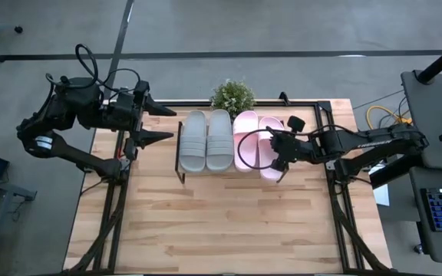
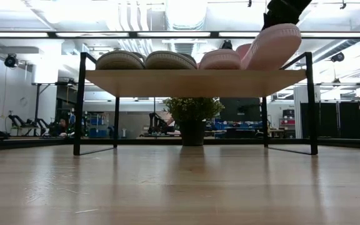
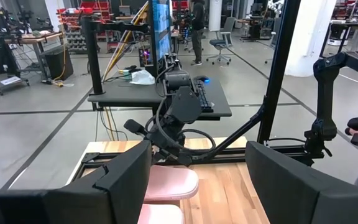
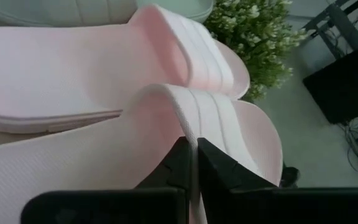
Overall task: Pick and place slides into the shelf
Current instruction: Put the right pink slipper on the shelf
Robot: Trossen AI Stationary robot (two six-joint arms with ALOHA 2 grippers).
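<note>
The wooden table (image 1: 229, 222) is bare at its near side. Farther back stands the shelf (image 2: 192, 82) with four slides on top. The two grey-green slides (image 1: 206, 140) lie flat on the left. A pink slide (image 1: 245, 139) lies flat beside them. The last pink slide (image 1: 270, 152) is at the right end and tilts up. The right gripper (image 1: 281, 150) has its fingers (image 4: 180, 165) closed tight on the strap of this slide. The left gripper (image 1: 162, 124) hangs left of the shelf with its fingers (image 3: 124, 177) wide apart, holding nothing. A small plant (image 1: 232, 96) stands just behind the shelf.
</note>
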